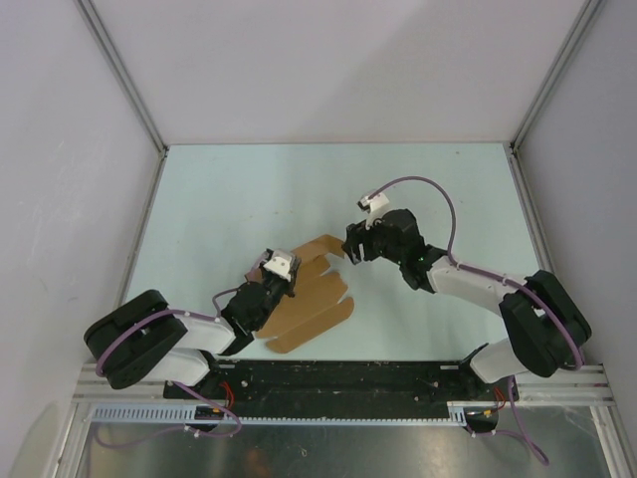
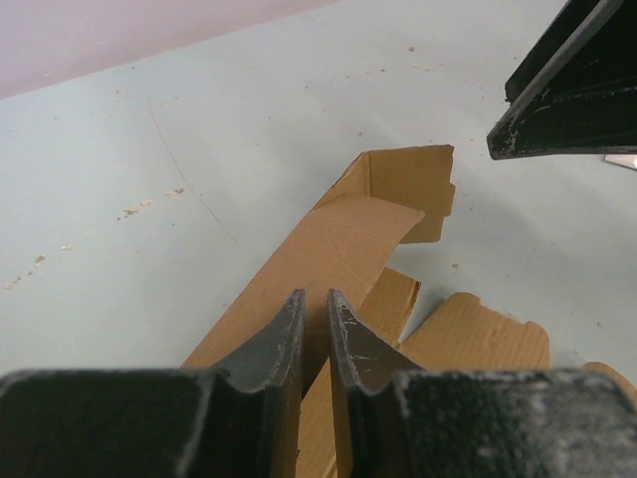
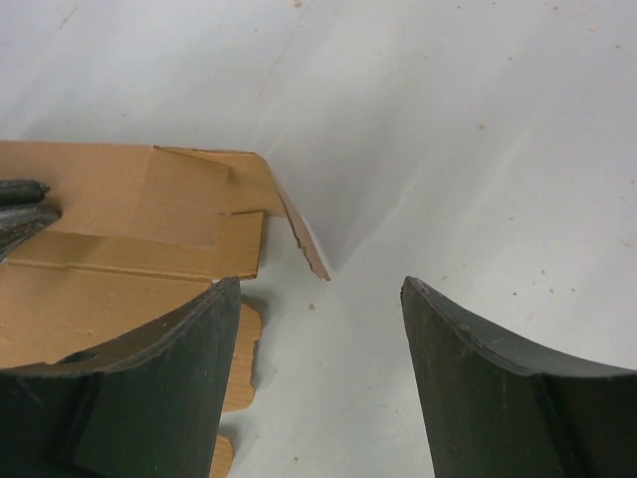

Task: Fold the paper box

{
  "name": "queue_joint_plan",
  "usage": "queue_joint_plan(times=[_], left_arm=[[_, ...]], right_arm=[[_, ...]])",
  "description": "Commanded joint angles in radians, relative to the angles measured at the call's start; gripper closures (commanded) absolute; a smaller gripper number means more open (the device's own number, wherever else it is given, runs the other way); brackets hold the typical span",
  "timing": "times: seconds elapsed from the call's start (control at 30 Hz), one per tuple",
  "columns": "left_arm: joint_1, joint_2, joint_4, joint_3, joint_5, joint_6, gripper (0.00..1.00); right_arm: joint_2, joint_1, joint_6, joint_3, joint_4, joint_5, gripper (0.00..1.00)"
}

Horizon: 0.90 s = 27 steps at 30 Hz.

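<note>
A pale green table (image 1: 418, 189) between white walls fills the scene. The paper box (image 1: 317, 304), a mostly flat sheet, lies near the front edge at the middle, and its long axis goes from near-left to far-right. The left gripper (image 2: 316, 304) is clamped on a raised panel (image 2: 333, 239). The right gripper (image 3: 320, 289) stands just beside the far-right end, jaws wide apart with nothing between them. The cardboard lies to their left, so this arm seems better placed for the next flap.

Paper box (image 1: 318, 309) on table (image 1: 249, 199); L claw (image 2: 316, 299) on it, R claw (image 3: 318, 289) beside.
</note>
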Motion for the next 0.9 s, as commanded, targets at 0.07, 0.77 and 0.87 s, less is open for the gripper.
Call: queue_joint_plan(times=[0.07,0.77,0.87], left_arm=[[-0.004,-0.025,0.001,0.002,-0.002,0.020,0.81],[-0.004,-0.022,-0.011,0.009,-0.016,0.017,0.81],[-0.004,-0.027,-0.013,0.008,-0.022,0.020,0.81]], right_arm=[[0.049,-0.005,-0.099,0.023,0.057,-0.077,0.29],[0.261,0.011,-0.170,0.191,0.068,-0.146,0.45],[0.279,0.011,-0.165,0.199,0.063,-0.146,0.55]])
